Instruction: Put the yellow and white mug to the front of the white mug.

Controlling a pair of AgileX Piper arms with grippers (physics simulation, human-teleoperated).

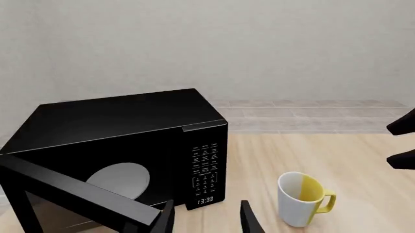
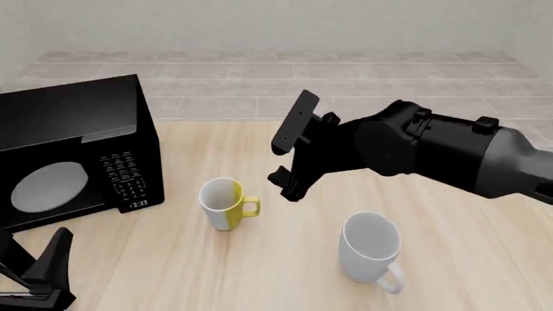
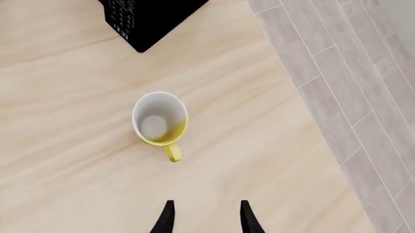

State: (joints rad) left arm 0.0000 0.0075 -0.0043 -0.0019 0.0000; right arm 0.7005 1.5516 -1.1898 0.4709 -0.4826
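The yellow and white mug [image 2: 226, 204] stands upright on the wooden table, handle towards the right; it also shows in the left wrist view [image 1: 302, 199] and from above in the right wrist view [image 3: 159, 124]. The white mug [image 2: 372, 249] stands upright to its right and nearer the front edge, handle towards the front. My right gripper [image 2: 287, 154] is open and empty, held in the air just behind and to the right of the yellow and white mug, apart from it [image 3: 205, 218]. My left gripper [image 1: 207, 221] is open and empty, low at the front left [image 2: 35, 269].
A black microwave [image 2: 78, 149] stands at the left of the table with its door swung open [image 1: 77, 194]; its corner shows in the right wrist view [image 3: 149, 19]. A tiled floor [image 2: 259, 84] lies beyond the table's far edge.
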